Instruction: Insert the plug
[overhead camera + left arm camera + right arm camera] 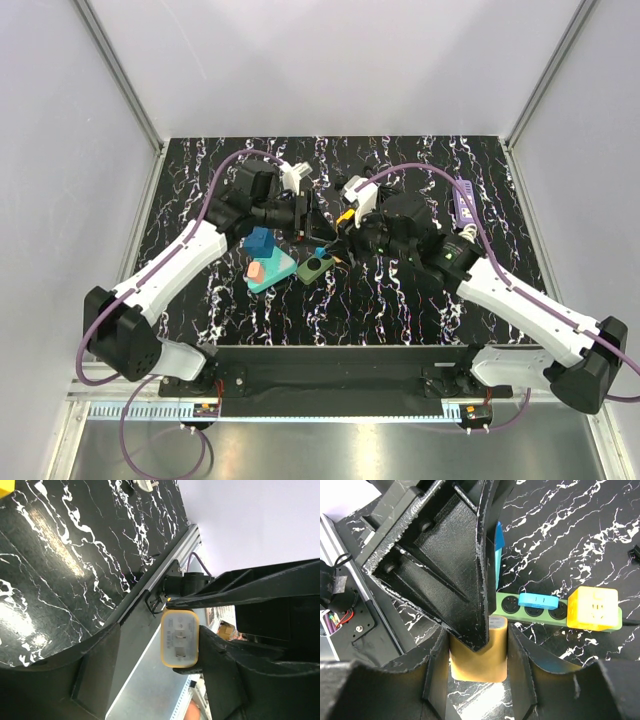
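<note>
The plug [477,666] is a yellow block, and my right gripper [479,661] is shut on it, both fingers pressed to its sides. In the left wrist view the plug [180,641] shows its white face with two metal prongs. My left gripper [154,645] straddles the plug and stands open: one finger [220,650] touches its side, the other [95,655] is well apart. The two grippers meet above the table's middle, left [306,215] and right [345,228]. Beyond the plug lies a green power strip [555,616] with round sockets.
A flat blue plug [538,600] and a yellow cube adapter [593,608] sit on the strip. Left of the strip [314,268] are a blue block [260,240] and a teal base [268,278] with a salmon piece. A purple object [465,205] lies far right.
</note>
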### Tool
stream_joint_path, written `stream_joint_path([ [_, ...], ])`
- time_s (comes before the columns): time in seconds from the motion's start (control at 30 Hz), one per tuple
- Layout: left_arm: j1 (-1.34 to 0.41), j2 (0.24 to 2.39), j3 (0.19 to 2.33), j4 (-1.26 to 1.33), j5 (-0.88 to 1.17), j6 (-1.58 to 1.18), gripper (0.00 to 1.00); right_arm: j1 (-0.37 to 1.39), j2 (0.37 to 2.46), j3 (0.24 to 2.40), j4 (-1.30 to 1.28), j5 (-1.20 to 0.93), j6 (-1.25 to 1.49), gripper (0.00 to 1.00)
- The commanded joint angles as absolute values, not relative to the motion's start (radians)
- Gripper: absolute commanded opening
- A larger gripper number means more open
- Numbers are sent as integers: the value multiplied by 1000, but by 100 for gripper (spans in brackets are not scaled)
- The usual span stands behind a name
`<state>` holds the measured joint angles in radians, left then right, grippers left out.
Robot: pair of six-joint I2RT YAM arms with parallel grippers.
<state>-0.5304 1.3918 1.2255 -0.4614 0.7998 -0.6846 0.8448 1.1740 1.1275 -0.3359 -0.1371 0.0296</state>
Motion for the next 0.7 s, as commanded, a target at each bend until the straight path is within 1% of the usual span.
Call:
stream_joint_path([
  [0.0, -541, 1394, 1206, -413, 847, -684, 64, 857, 1178, 1154, -268, -100, 12, 0],
  [0.1, -546, 1405, 1195, -414, 864, -678, 58, 857, 1181, 1144, -259, -98, 12, 0],
  [0.13, -549, 1408, 1195, -414, 870, -673, 48, 857, 1184, 1140, -256, -94, 12, 0],
  [0.17, -554, 1416, 1200, -414, 876, -670, 43, 857, 1186, 1138, -255, -92, 11, 0],
  [0.2, -561, 1419, 1200, -413, 885, -670, 36, 859, 1189, 1137, -253, -84, 12, 5],
  [0.23, -566, 1422, 1200, -408, 893, -670, 28, 858, 1192, 1137, -255, -80, 15, 7],
  [0.27, -571, 1427, 1201, -407, 900, -675, 15, 857, 1193, 1137, -253, -78, 18, 9],
  [0.33, -577, 1430, 1198, -381, 931, -687, 4, 858, 1192, 1132, -252, -80, 21, 18],
  [0.37, -577, 1430, 1187, -371, 943, -705, 0, 857, 1192, 1131, -250, -74, 25, 20],
  [0.4, -577, 1427, 1183, -359, 956, -716, 0, 859, 1189, 1129, -250, -68, 25, 23],
  [0.43, -577, 1424, 1177, -329, 962, -729, 0, 858, 1183, 1126, -249, -64, 26, 33],
  [0.5, -575, 1411, 1154, -284, 980, -785, 0, 858, 1175, 1121, -245, -61, 31, 47],
  [0.53, -574, 1407, 1137, -220, 989, -842, 0, 857, 1163, 1112, -244, -60, 32, 62],
  [0.6, -565, 1397, 1115, -143, 1011, -912, 0, 858, 1144, 1098, -232, -61, 35, 71],
  [0.63, -558, 1394, 1103, -52, 1017, -952, 0, 857, 1122, 1074, -223, -60, 34, 76],
  [0.67, -554, 1388, 1079, -5, 1023, -1039, 0, 857, 1108, 1060, -212, -57, 35, 88],
])
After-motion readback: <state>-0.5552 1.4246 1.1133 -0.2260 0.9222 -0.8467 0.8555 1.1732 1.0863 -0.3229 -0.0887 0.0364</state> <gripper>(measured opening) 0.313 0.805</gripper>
